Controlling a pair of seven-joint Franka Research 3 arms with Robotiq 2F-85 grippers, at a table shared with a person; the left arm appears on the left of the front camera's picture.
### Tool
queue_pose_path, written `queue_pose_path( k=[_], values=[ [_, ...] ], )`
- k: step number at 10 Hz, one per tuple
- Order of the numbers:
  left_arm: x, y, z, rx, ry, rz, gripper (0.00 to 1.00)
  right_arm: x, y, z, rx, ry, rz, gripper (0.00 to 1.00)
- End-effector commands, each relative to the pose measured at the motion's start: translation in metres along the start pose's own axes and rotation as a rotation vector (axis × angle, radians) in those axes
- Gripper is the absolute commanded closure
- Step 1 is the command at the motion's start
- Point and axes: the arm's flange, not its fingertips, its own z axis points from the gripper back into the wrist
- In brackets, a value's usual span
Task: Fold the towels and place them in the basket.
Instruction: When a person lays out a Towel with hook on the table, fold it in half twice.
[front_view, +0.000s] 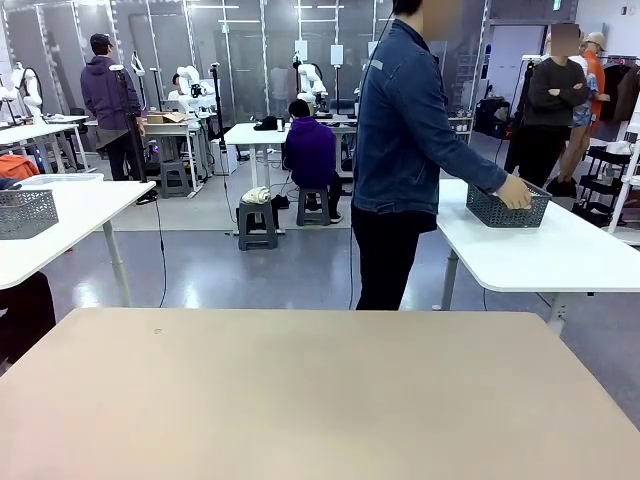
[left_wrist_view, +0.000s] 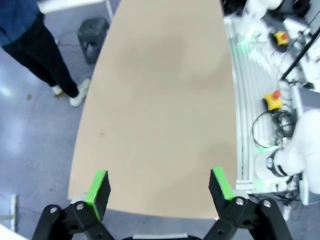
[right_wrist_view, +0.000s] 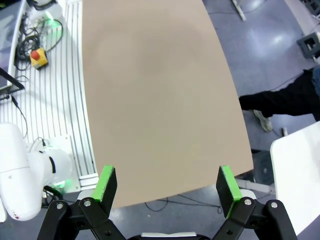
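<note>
Left gripper (left_wrist_view: 160, 186): jaws wide, empty, at left edge of tan table (left_wrist_view: 160, 100). Right gripper (right_wrist_view: 166, 184): likewise wide, empty. Wire-mesh basket (front_view: 500, 210) well apart, on white side table (front_view: 560, 255) past far right corner, long axis across view, person's hand (front_view: 516, 195) on rim. Right arm judged nearer.

The tan table (front_view: 320, 400) — matte, a faint small mark near its far left — spans the foreground; the basket (front_view: 495, 210) sits on a white side table (front_view: 560, 255) (far right).
</note>
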Motion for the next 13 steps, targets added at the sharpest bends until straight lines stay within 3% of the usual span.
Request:
queue_pose_path(
  k=[1,4,8,13],
  values=[
    [0.0075,0.0055,0.0104,-0.048,-0.087,0.028,0.00,-0.0022,-0.0044,0.0081,0.070,-0.087,-0.021,0.00],
    [0.0091,0.0072,0.0087,-0.093,-0.170,0.037,0.00,-0.0051,-0.0069,0.0068,0.097,-0.127,-0.029,0.00],
    [0.0155,0.0089,0.0058,-0.116,-0.186,0.054,0.00,-0.0070,-0.0077,0.0042,0.093,-0.168,-0.031,0.00],
    [0.0121,0.0076,0.0048,-0.055,-0.200,0.076,0.00,-0.0075,-0.0080,0.0043,0.098,-0.217,-0.058,0.00]
  ],
)
